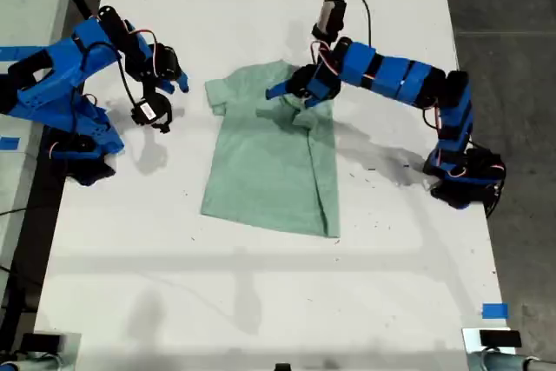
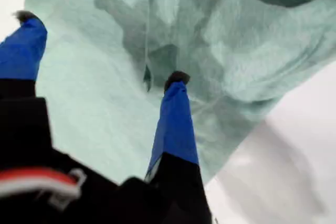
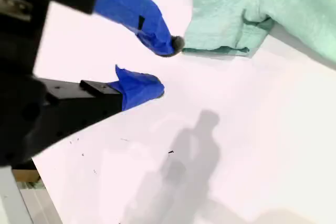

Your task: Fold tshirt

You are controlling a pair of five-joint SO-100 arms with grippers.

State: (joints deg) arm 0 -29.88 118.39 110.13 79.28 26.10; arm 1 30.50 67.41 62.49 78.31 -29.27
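The pale mint-green tshirt (image 1: 265,162) lies on the white table (image 1: 261,301), its edge on the exterior view's right folded inward and rumpled near the collar. My first gripper (image 1: 291,91) hovers over that rumpled upper part, open, its blue fingers (image 2: 176,108) spread wide above the cloth (image 2: 105,119) with nothing held. My second gripper (image 1: 169,97) is open beside the sleeve (image 3: 226,30) on the exterior view's left, just off the cloth, over bare table. One of its fingertips (image 3: 176,43) is close to the sleeve hem.
Blue tape marks (image 1: 493,310) sit near the table's front corner on the exterior view's right. Dark floor (image 1: 512,6) lies beyond the table edge on that side. Both arm bases (image 1: 460,175) stand at the table's sides.
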